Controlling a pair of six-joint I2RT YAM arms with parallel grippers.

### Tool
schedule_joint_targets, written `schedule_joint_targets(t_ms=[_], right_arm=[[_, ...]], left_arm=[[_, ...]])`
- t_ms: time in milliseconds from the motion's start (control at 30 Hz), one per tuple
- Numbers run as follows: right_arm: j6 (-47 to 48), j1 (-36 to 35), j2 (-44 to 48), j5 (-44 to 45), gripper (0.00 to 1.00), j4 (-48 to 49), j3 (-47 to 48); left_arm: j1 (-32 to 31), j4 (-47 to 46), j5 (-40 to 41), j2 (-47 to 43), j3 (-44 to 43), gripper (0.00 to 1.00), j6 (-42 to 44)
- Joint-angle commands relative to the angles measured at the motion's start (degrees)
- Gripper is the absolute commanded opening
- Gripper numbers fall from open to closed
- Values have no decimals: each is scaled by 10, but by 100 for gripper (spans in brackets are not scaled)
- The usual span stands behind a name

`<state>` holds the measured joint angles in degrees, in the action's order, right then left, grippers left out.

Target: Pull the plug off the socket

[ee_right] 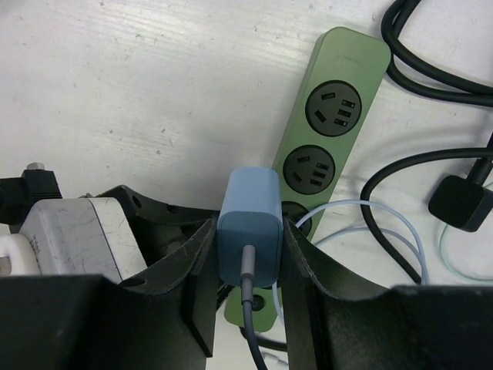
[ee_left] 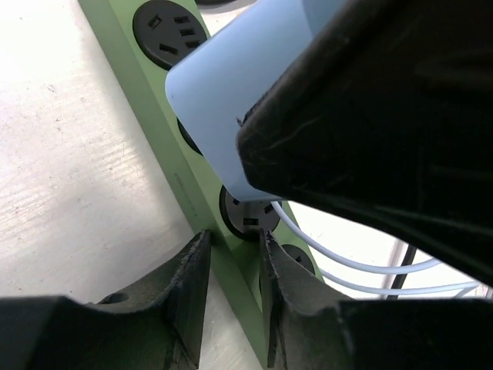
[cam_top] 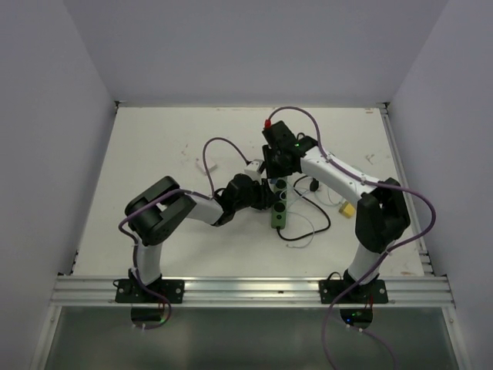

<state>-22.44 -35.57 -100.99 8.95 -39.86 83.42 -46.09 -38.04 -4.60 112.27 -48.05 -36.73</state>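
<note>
The green power strip socket (cam_top: 277, 216) lies mid-table with round black outlets (ee_right: 333, 112). A blue-grey plug block (ee_right: 250, 216) with a grey cable (ee_right: 248, 297) stands over the strip's near outlets. My right gripper (ee_right: 248, 231) is shut on the plug's two sides, seen from above (cam_top: 276, 171). I cannot tell whether the prongs are still in the outlet. My left gripper (ee_left: 231, 243) is opening at the strip (ee_left: 158, 127), one finger at its side edge, and it reaches in from the left (cam_top: 266, 199). The plug (ee_left: 231, 85) shows just above the left fingers.
Thin white cables (ee_right: 370, 223) and a thick black cord (ee_right: 431, 69) with a black plug (ee_right: 460, 202) lie right of the strip. A white adapter (ee_right: 77, 231) sits to the left. A small yellow object (cam_top: 347, 210) lies near the right arm.
</note>
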Motion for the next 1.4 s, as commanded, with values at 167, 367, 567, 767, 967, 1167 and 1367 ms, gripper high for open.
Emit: schedule_joint_targets(t_ms=[167, 367, 567, 767, 967, 1167, 1367], right_arm=[[13, -2, 47, -21, 0, -44, -10], [2, 78, 126, -87, 0, 2, -69], [20, 98, 173, -131, 0, 7, -82], [4, 98, 186, -190, 0, 31, -81], [-10, 41, 182, -206, 0, 64, -53], [-31, -71, 86, -217, 0, 120, 11], [-35, -162, -76, -197, 0, 143, 98]], left_arm=[[8, 153, 107, 7, 89, 52, 38], [8, 97, 107, -136, 162, 60, 37], [3, 143, 98, -280, 157, 61, 54], [2, 270, 135, -455, 142, 62, 99], [4, 468, 302, -630, 101, 62, 141], [6, 577, 412, -748, 49, 64, 149], [5, 637, 443, -774, 20, 76, 184]])
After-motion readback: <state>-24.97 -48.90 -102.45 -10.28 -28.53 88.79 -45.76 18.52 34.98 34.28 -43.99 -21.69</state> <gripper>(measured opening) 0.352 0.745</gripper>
